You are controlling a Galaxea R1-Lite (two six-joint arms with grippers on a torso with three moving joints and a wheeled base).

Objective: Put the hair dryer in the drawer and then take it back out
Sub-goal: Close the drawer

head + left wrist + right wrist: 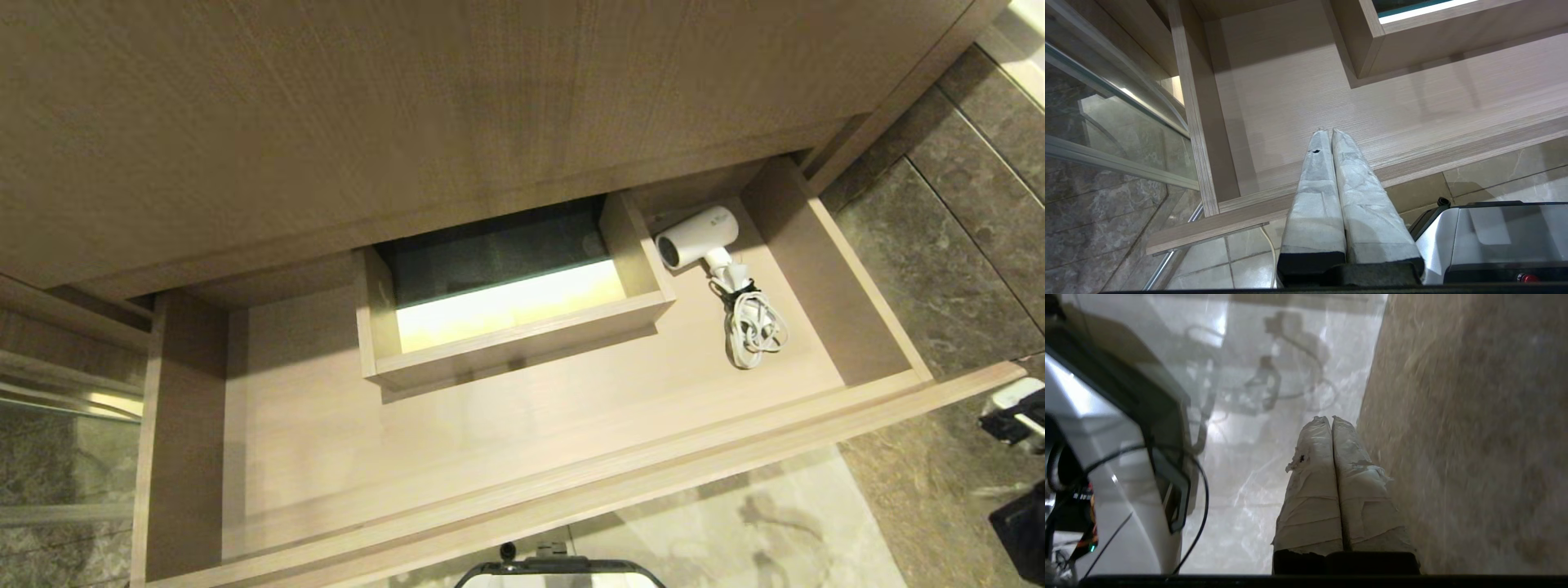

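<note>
The drawer (pixel 490 441) stands pulled out wide, its light-wood floor mostly bare. The white hair dryer (pixel 700 235) lies on that floor in the rear right corner, beside the boxed cutout (pixel 522 335). Its bundled white cord (pixel 755 327) trails toward the drawer front. My left gripper (pixel 1329 130) is shut and empty, hanging over the drawer's front left part (pixel 1290 102). My right gripper (pixel 1332 418) is shut and empty too, low over the floor outside the drawer. A part of the right arm (pixel 1012 416) shows at the right edge of the head view.
A taller wood panel (pixel 408 106) rises above the drawer. Dark stone tiles (pixel 939 245) lie to the right and pale tiles (pixel 735 523) in front. A glass panel with a metal frame (pixel 49 392) stands at the left. My own base (pixel 559 572) sits just before the drawer front.
</note>
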